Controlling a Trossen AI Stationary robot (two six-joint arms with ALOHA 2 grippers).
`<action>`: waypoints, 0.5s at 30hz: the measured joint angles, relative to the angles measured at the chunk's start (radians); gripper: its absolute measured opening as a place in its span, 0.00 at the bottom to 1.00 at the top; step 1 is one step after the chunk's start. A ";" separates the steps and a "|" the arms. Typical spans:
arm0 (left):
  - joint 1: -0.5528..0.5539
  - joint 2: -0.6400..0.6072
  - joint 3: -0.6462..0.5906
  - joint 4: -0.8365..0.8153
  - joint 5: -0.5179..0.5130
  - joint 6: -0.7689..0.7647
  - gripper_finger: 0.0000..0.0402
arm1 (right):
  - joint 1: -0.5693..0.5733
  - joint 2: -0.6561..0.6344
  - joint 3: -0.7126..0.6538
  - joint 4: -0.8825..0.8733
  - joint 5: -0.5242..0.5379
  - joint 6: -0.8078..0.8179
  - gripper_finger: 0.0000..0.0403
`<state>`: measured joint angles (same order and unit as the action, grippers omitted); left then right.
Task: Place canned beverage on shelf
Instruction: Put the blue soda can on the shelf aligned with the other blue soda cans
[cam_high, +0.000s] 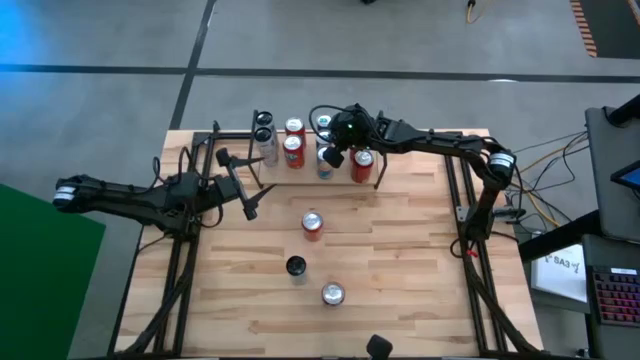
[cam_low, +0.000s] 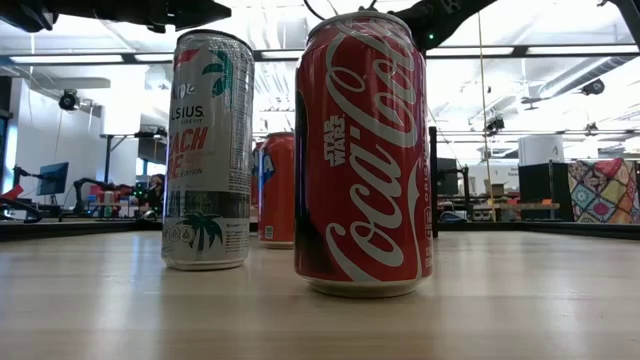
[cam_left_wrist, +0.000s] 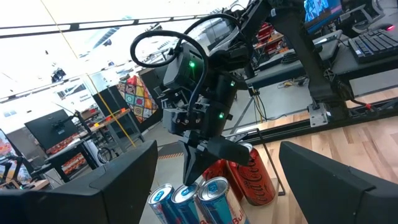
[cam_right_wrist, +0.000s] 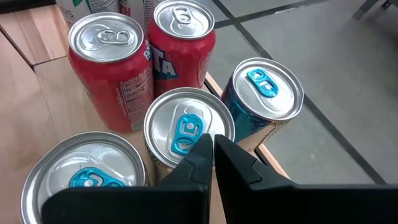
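Several cans stand in a cluster at the table's far edge: slim silver ones (cam_high: 266, 137), red ones (cam_high: 293, 150) and blue-tabbed ones (cam_right_wrist: 186, 127), on the shelf's light wooden floor (cam_right_wrist: 273, 163). My right gripper (cam_right_wrist: 211, 149) is shut and slants down over the middle blue-tabbed can, with a red can (cam_high: 362, 163) beside it. My left gripper (cam_high: 247, 200) hangs open over the table's left part, holding nothing. Three loose cans stand mid-table: a red one (cam_high: 313, 225), a slim Celsius can (cam_low: 207, 150) and a Coca-Cola can (cam_low: 365, 155). My right gripper's shut fingertips (cam_left_wrist: 194, 169) stand right over the top of the middle blue-tabbed can (cam_right_wrist: 180, 112), slanting down from above. Whether they touch the can's top I cannot tell.
Black frame rails run along the table's left (cam_high: 185, 260) and right (cam_high: 470, 250) sides. The near half of the wooden table (cam_high: 400, 300) holds only the three loose cans. Desks and screens stand beyond the right edge (cam_high: 610, 260).
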<state>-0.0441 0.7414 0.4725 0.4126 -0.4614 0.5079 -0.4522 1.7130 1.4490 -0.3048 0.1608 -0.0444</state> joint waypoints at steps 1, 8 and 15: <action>0.000 0.000 0.000 0.000 0.000 0.000 0.80 | 0.000 0.000 0.000 -0.001 0.000 0.003 0.02; 0.000 0.000 0.000 0.000 0.000 0.000 0.80 | 0.000 -0.001 0.000 -0.004 0.004 0.030 0.02; 0.000 0.000 0.000 0.000 0.000 0.000 0.80 | 0.000 -0.001 0.000 -0.006 0.008 0.036 0.02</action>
<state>-0.0437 0.7414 0.4725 0.4121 -0.4614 0.5079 -0.4519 1.7119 1.4490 -0.3107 0.1688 -0.0086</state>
